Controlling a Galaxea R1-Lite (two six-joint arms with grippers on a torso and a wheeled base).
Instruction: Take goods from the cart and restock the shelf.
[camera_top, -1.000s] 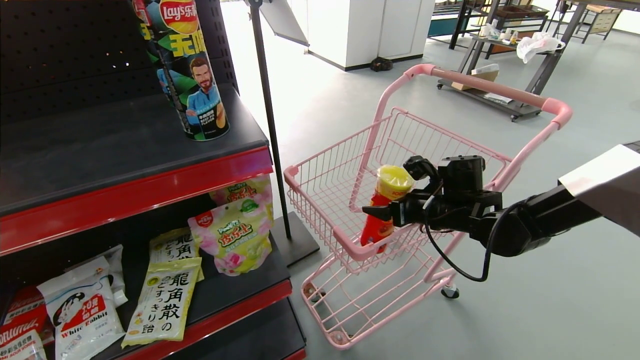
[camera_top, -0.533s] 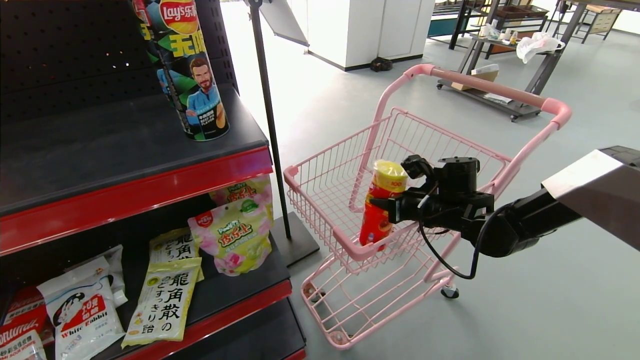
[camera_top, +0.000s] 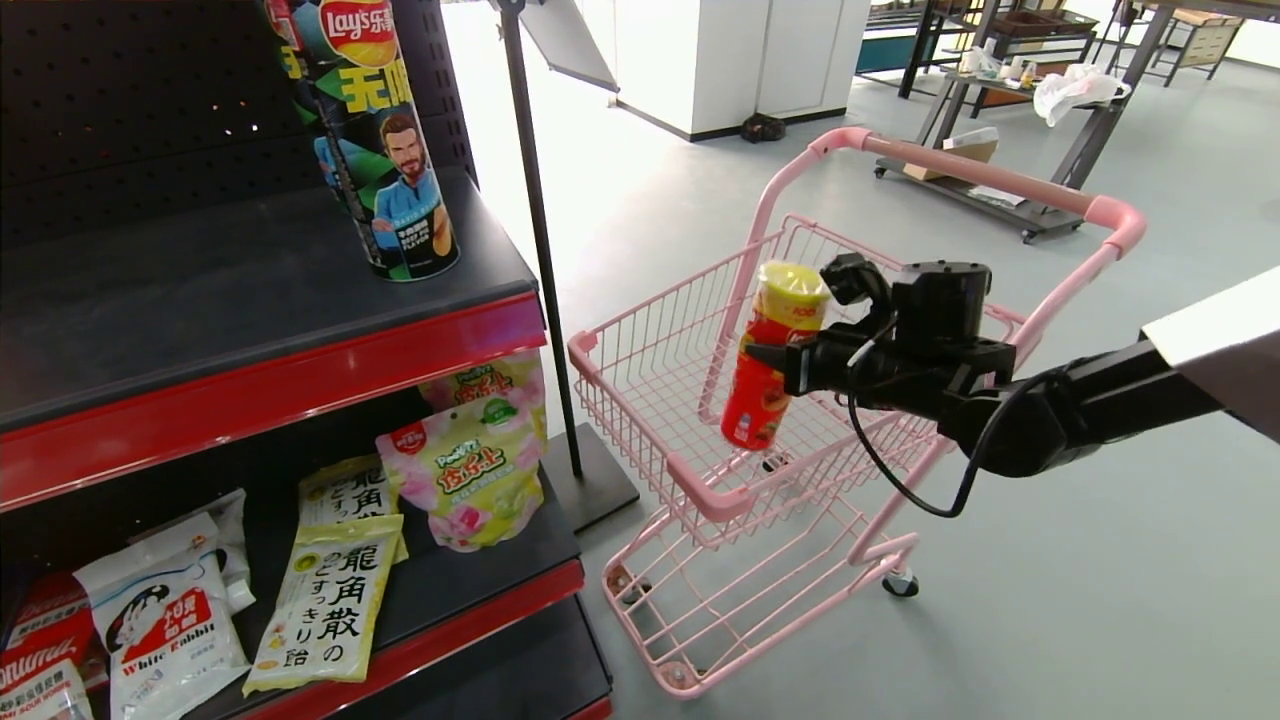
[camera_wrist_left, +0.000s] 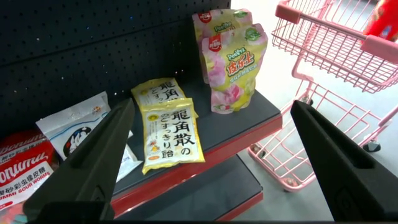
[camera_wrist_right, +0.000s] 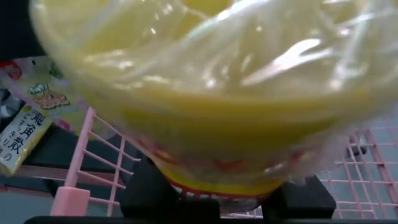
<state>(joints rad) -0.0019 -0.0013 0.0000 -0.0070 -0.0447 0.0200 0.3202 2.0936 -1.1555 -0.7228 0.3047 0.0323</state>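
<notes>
Lettered packaging lines the shelf (camera_top: 200, 300).
Bold lettering covers the tall can (camera_top: 375, 140); large characters mark the yellow bags (camera_top: 325, 600), green pouches (camera_top: 468, 475) and white bag (camera_top: 165, 625) below; small print rings the red can (camera_top: 765, 385).

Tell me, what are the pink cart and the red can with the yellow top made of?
The cart looks like metal wire with a glossy pink coat: thin bars crossing in a grid. The can may be cardboard under a shiny red printed wrap; hard to be sure. Its lid looks like see-through yellow plastic, glinting.
</notes>
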